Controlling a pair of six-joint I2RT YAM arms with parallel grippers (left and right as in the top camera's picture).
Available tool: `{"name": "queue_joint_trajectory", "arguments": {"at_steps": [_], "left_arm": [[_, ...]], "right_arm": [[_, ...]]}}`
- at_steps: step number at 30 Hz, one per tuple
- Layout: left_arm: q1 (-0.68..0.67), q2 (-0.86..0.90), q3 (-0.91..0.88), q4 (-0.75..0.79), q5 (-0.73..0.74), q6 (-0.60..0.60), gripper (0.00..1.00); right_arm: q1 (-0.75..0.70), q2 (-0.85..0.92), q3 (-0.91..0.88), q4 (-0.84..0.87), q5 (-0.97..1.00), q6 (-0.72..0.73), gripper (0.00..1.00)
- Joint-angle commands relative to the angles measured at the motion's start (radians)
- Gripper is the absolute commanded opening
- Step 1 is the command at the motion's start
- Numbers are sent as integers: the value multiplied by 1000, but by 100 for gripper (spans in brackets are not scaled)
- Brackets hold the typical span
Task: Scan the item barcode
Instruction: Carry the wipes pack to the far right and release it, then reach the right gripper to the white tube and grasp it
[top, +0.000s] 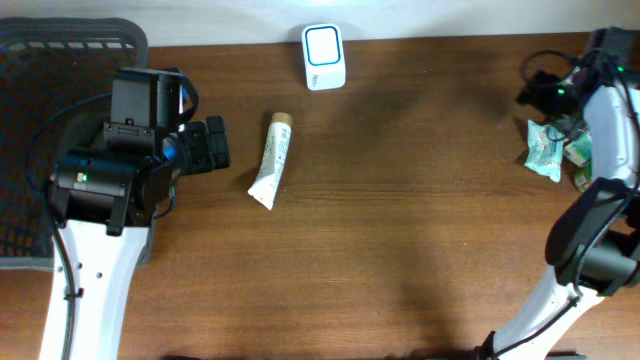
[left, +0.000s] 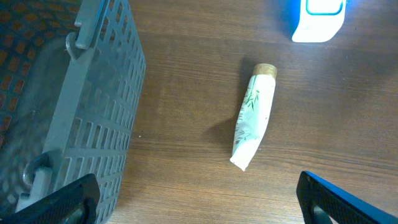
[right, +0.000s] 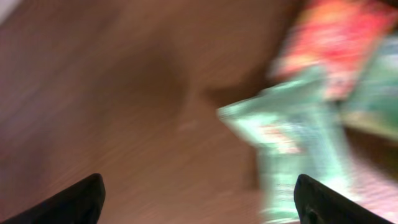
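A white tube with a tan cap (top: 272, 158) lies on the wooden table, just right of my left gripper (top: 216, 146). In the left wrist view the tube (left: 252, 121) lies ahead of the left gripper (left: 198, 190), whose jaws stand wide open and empty. The white scanner with a blue face (top: 324, 56) stands at the table's far edge, its blue light showing in the left wrist view (left: 318, 18). My right gripper (top: 543, 94) hovers at the far right, open, above a green packet (right: 292, 137). That view is blurred; nothing sits between the right gripper's (right: 199, 193) jaws.
A dark grey mesh basket (top: 40, 60) fills the far left corner, its wall (left: 93, 112) close beside the left gripper. More packets lie at the right edge: a green one (top: 545, 150) and a red one (right: 339, 37).
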Motion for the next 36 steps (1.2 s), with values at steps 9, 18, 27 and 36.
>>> {"name": "queue_joint_trajectory", "arguments": {"at_steps": [9,18,27,36], "left_arm": [[3,0,1,0,-14,15,99],[3,0,1,0,-14,15,99],[3,0,1,0,-14,15,99],[3,0,1,0,-14,15,99]], "right_arm": [[442,-2,-169,97,-242,-42,99],[776,-2,-235,476,-134,219,99],[952,27,-235,542,177,299,99],[979,113,-235,524,148,299,67]]}}
